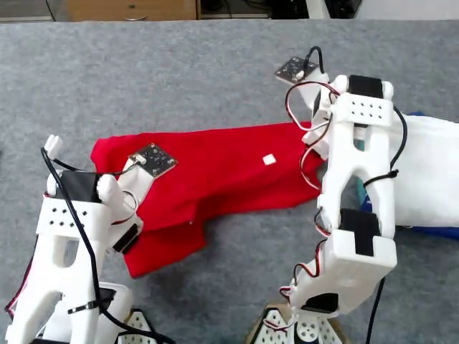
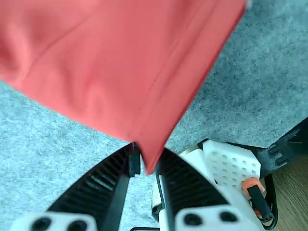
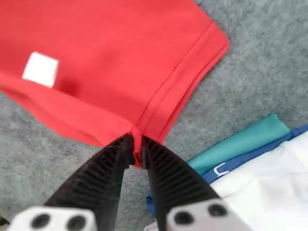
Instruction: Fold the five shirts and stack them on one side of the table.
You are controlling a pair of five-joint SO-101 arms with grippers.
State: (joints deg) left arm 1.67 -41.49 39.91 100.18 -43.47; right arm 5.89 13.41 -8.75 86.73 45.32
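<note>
Fingers of the left gripper (image 2: 147,163) are clamped on a hem corner of the red shirt (image 1: 215,165), and the right gripper (image 3: 136,144) pinches the opposite hem. One red shirt is spread between them, with grey surface (image 1: 179,72) stretching wide past its far edge. By the right arm there's one pile with three layers showing: white shirt (image 1: 430,172), teal shirt (image 3: 245,142), blue shirt (image 3: 233,168).

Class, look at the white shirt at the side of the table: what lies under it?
A blue shirt and a teal shirt peek out beneath the white shirt. Most of both is covered, as is anything lower.
</note>
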